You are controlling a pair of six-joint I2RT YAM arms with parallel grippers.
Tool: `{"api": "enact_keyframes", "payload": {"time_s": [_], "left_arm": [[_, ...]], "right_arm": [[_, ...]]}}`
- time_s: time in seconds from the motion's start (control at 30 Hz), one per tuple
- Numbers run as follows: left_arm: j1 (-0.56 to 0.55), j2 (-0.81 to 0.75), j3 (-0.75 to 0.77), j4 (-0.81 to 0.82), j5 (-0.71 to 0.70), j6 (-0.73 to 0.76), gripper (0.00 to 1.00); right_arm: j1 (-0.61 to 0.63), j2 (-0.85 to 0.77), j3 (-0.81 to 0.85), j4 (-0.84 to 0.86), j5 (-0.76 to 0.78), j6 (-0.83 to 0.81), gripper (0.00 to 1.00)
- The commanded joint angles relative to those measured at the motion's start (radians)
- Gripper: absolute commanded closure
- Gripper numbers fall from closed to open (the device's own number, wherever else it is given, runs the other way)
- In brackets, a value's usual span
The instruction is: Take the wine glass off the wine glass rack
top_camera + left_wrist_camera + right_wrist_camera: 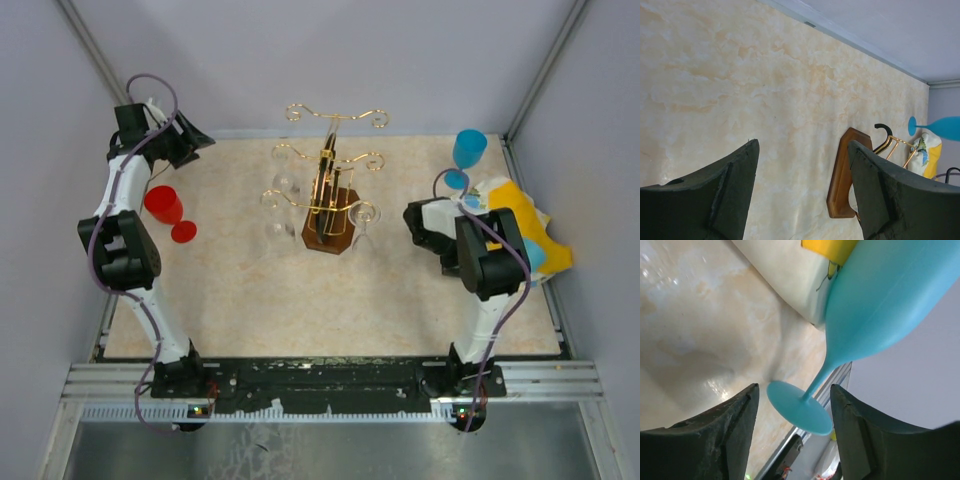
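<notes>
The wine glass (363, 214) is clear and hangs on the right side of the rack (326, 178), a gold wire stand on a dark wooden base at the middle of the table (240, 300). Two more clear glasses (283, 186) hang on the rack's left side. The left claw (802, 190) is at the far left of the table with its fingers wide apart and nothing between them. Near that arm sits a red glass (165, 206). The right claw (792, 435) is also wide and grips nothing. It faces a blue glass (875, 305) beside a yellow and white bag (520, 215).
</notes>
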Motion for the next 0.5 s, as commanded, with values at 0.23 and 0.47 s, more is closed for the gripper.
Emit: {"api": "enact_keyframes", "payload": {"time_s": [0.23, 0.47], "left_arm": [[0.006, -0.051, -0.009, -0.013, 0.005, -0.005, 0.24], [0.006, -0.045, 0.0, -0.023, -0.002, -0.006, 0.24]], "right_arm": [[-0.062, -0.108, -0.039, 0.021, -0.097, -0.045, 0.29], [-0.07, -0.131, -0.004, -0.016, -0.165, -0.045, 0.28]]}}
